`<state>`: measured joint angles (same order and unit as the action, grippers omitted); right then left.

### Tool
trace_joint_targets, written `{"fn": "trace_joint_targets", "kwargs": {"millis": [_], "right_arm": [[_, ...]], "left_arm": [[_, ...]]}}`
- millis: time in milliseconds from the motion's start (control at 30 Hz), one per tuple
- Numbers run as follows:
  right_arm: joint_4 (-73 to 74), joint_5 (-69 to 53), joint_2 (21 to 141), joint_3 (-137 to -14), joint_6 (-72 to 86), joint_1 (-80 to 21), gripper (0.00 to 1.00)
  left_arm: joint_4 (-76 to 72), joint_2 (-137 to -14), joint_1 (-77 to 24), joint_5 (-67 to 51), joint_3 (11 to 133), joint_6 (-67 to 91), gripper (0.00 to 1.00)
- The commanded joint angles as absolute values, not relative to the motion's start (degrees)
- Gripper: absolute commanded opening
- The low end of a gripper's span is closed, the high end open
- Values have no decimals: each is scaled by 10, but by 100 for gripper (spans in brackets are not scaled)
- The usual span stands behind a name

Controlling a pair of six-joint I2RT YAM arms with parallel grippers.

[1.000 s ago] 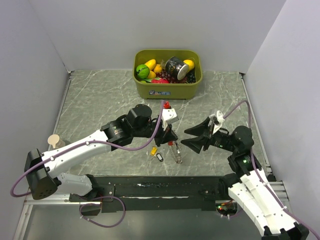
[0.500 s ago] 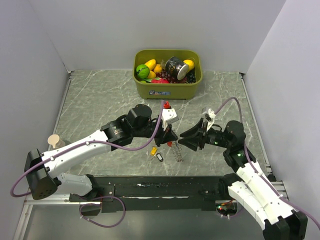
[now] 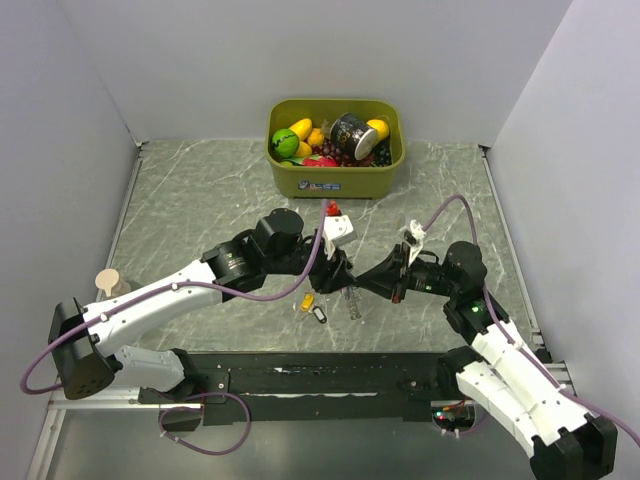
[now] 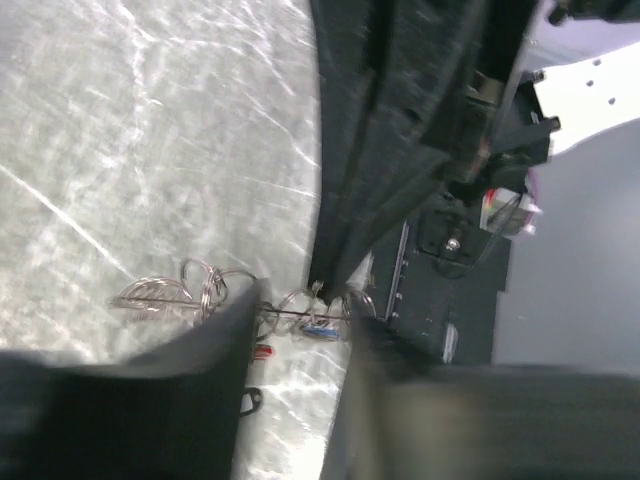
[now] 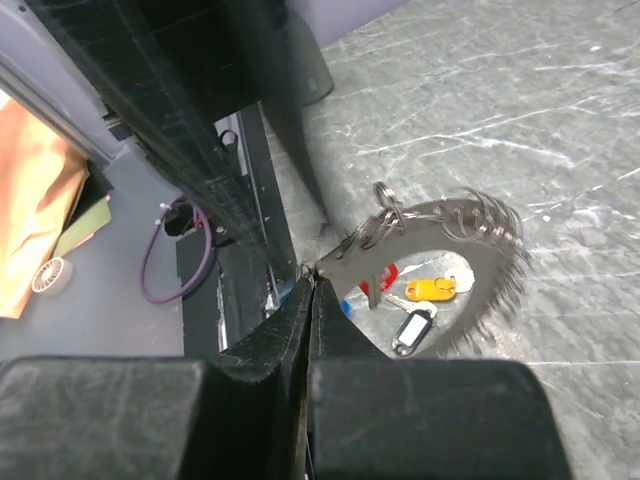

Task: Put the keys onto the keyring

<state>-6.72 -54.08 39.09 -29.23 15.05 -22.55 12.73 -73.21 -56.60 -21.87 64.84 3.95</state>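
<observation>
Though blurred, coiled grey-silver keyring [image 5: 490, 255].

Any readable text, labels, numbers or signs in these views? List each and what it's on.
Nothing is readable.
Sticker on bin front: blue print, too small to read.
Can in bin: patterned label, too small to read.
Yellow key tag, black key tag: nothing legible.

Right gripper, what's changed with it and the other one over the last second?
The right gripper moved in toward the left arm and shut on the end of the keyring. The left gripper parted its jaws beside it. The loose keys and the green bin stayed put.
</observation>
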Motion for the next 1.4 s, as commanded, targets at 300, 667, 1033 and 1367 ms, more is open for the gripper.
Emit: {"fn": "trace_joint_targets", "kwargs": {"millis": [300,667,1033,1367], "right_arm": [[-38,-557,350,-319,90,-232,0],[-96,-556,309,-316,141,-232,0],[-142,-545,301,-304,177,-232,0],[-148,-548,308,-301,178,-232,0]], "left_arm": [[-42,-620,-477,-366,570,147,76],[-118,-671,-448,-517,550,198,63],[-125,-732,-480,-502,575,199,55],[-112,-758,-499,-496,595,183,34]]}}
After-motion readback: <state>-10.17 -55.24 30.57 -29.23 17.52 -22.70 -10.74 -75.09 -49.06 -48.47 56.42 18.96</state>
